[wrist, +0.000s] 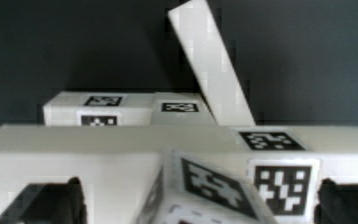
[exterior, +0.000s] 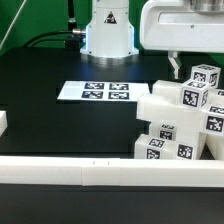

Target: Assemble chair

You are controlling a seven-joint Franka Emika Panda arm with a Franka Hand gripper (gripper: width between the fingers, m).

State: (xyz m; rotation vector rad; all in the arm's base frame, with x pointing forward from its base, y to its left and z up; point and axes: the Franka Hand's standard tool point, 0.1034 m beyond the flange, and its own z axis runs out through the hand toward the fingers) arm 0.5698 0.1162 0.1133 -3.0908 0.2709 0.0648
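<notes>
Chair: white tagged chair parts (exterior: pixel 180 120) stacked in a cluster at about four o'clock in the exterior view, against the border rail (exterior: pixel 70 172).
Gripper: gripper (exterior: pixel 177 68) hangs just above the cluster's top; both fingers show dark in the wrist view.
Jaws: spread open; a tagged piece (wrist: pixel 229 185) sits close between them.
Marker board: marker board (exterior: pixel 95 91) lies at ten o'clock, well apart.
Step, my guess: reaching down to a part.
Advice: keep the jaws square, reach straight down, avoid nudging the leaning panel (wrist: pixel 211 70).
</notes>
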